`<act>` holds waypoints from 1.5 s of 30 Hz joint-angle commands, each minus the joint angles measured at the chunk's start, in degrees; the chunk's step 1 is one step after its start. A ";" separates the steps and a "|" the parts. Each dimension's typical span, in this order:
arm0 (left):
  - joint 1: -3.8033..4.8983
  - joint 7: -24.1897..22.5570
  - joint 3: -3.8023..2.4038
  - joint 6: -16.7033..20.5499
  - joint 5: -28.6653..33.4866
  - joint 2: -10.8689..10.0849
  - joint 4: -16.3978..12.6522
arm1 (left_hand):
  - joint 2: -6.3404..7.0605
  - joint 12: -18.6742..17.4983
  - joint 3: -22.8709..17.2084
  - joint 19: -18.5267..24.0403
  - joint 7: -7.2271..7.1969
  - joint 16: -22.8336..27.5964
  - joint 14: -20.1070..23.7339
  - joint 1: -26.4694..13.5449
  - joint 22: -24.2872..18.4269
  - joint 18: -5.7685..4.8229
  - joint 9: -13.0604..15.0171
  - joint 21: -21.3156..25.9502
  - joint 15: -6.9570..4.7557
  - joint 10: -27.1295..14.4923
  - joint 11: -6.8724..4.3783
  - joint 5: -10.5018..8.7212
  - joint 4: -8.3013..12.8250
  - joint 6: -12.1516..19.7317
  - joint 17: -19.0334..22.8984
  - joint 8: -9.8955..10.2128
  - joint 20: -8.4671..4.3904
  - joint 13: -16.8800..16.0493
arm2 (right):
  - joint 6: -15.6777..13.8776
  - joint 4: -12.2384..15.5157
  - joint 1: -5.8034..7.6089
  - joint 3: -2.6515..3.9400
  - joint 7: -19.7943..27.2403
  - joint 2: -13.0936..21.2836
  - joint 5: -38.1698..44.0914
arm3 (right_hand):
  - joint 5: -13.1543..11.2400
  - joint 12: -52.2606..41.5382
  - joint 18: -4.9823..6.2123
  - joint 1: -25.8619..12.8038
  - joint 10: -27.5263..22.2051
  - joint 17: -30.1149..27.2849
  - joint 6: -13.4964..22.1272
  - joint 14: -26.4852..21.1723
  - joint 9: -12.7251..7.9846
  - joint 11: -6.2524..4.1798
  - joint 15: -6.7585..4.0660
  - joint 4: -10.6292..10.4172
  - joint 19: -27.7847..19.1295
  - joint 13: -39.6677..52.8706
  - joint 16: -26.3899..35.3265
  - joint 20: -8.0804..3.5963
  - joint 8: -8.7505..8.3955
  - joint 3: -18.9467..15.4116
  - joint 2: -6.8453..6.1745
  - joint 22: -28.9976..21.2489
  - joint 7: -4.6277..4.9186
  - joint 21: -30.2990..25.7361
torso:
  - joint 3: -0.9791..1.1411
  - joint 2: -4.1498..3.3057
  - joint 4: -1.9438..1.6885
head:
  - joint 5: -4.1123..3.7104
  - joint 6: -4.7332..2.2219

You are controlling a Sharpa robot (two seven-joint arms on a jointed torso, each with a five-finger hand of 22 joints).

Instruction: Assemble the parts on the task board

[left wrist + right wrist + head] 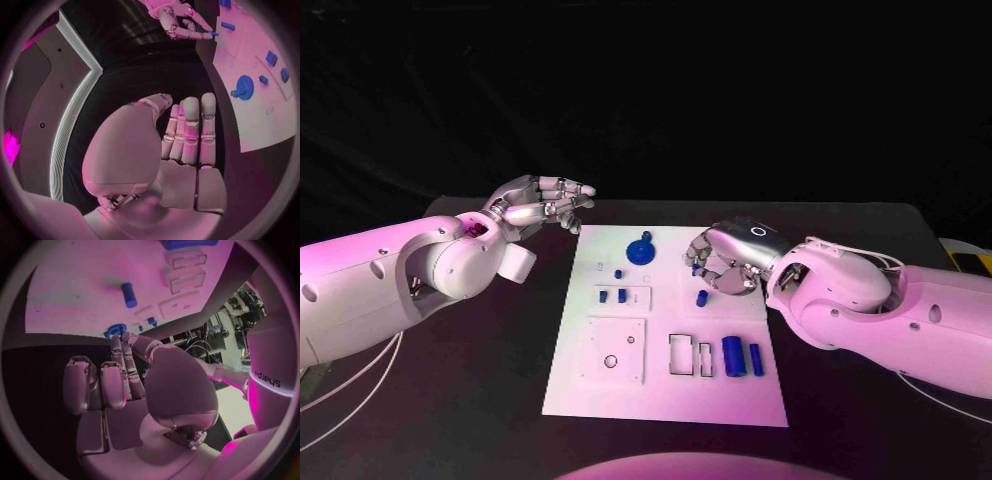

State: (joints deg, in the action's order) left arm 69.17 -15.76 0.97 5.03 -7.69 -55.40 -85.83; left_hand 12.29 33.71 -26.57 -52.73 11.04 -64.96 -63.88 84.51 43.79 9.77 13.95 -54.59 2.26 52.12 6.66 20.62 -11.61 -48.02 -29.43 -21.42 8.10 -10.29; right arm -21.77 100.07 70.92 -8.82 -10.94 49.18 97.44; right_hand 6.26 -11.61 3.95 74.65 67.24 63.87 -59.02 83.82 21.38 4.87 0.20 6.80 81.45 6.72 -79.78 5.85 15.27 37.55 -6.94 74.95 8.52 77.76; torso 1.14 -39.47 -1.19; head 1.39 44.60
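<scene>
On the black counter [473, 400], the white task board [733, 400] lies between the two arms. At its far end a blue gear [642, 250] rests flat, clear of both hands. Two small blue pegs [612, 296] stand in a shallow recess near the board's middle, and a short blue cylinder [702, 297] stands upright just beside the right robot hand [727, 262]. Near the board's right edge, two larger blue cylinders [741, 358] lie side by side next to two rectangular slots [689, 354]. A square plate section with a round hole [615, 352] occupies the board's near left. The left robot hand [538, 205] hovers off the board's far left corner, fingers curled together on nothing. The right robot hand is over the board's right edge, fingers curled inward, pinching a small blue peg.
</scene>
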 commanded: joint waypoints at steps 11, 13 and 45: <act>-0.01 -0.64 -0.03 -0.63 -0.16 1.73 0.56 | -0.06 -0.38 0.05 -0.48 0.15 0.24 -0.17 0.63 -0.08 0.78 -0.07 0.28 0.34 -0.31 0.37 0.01 0.38 0.43 0.08 0.25 -0.08 0.09 | -3.90 0.73 -4.01 0.04 3.32 -7.05 -0.82 | -0.03 -0.29 -0.60 -0.29 0.47 0.20 -0.20 1.72 0.05 -0.52 -0.36 0.09 0.24 0.02 -0.43 0.00 0.21 0.27 0.07 5.27 -0.06 0.02 | -0.25 0.24 -0.30 | 3.57 0.25; -0.01 -0.65 -0.02 -0.56 -0.16 1.92 0.60 | -0.06 -0.38 0.05 -0.48 0.15 0.24 -0.17 0.63 -0.08 0.78 -0.07 0.28 0.34 -0.31 0.37 0.01 0.38 0.43 0.08 0.25 -0.08 0.09 | -4.17 0.19 -4.80 0.03 3.47 -7.85 -0.71 | -0.03 -0.27 -0.59 -0.29 0.43 0.16 -0.16 1.71 0.06 -0.50 -0.36 0.10 0.20 0.02 -0.42 0.00 0.20 0.30 0.09 5.23 -0.04 -0.03 | -0.30 0.22 -0.27 | 3.89 0.32; 0.00 -0.68 -0.01 -0.53 -0.16 3.17 0.89 | -0.05 -0.44 0.06 -0.48 0.19 0.25 -0.15 0.60 -0.09 0.77 -0.09 0.30 0.39 -0.42 0.42 0.00 0.43 0.49 0.09 0.26 -0.04 0.12 | -4.95 -4.66 -11.44 -0.48 4.00 -12.60 0.79 | -0.03 -0.13 -0.53 -0.42 0.20 0.05 0.13 1.70 0.11 -0.37 -0.27 0.20 0.05 0.08 -0.44 0.04 0.12 0.43 0.02 5.13 0.10 -0.22 | -0.19 0.18 -0.18 | 8.15 3.58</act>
State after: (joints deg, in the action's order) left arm 69.13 -15.88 1.00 5.07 -7.76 -52.33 -84.87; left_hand 12.29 33.45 -26.41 -52.73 11.25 -64.96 -63.87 84.52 43.80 9.76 13.91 -54.60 2.26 51.92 6.86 20.62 -11.45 -47.82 -29.39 -21.42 8.10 -10.25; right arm -27.07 95.44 59.59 -9.28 -7.37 36.68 97.20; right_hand 6.10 -11.62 3.96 74.64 67.30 63.98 -58.90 83.82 21.43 4.93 0.20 7.04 81.44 6.75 -79.99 5.85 15.21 37.79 -6.96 74.92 8.42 77.76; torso 0.94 -39.30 -1.37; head 9.40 47.96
